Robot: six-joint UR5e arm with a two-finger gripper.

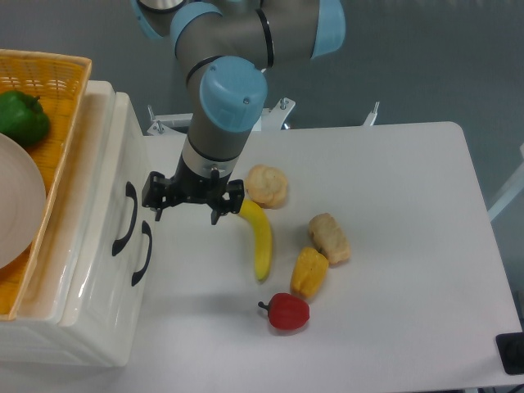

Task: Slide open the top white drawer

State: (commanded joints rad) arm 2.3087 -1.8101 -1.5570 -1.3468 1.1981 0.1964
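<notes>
— Where do we find the top white drawer [98, 205] at this moment?

— At the left edge of the white table [393, 327], inside the cream cabinet [74, 319]. It sits flush in the cabinet front, and its curved black handle [126, 219] faces the table. The lower drawer's handle [144, 253] lies just beside that one, a little nearer the camera.

— And the gripper [186, 216]?

— We see it hanging from the arm [225, 106] over the table, just to the table side of the top drawer's handle and not touching it. Its two fingers point down with a wide gap between them, so we call the jaws apart, and nothing sits between them.

— What else lies near the handle?

— Beyond the gripper from the handle, a banana [260, 239] lies on the table, its upper end close to the gripper's far finger. Farther from the handle we see a round bread roll [267, 185], a second piece of bread [329, 237], a yellow pepper [309, 271] and a red pepper [286, 312].

— And on the cabinet?

— Above the handle, on the cabinet's top, stands a yellow wicker basket [70, 90] holding a green pepper [21, 117] and a pale plate [18, 205].
</notes>
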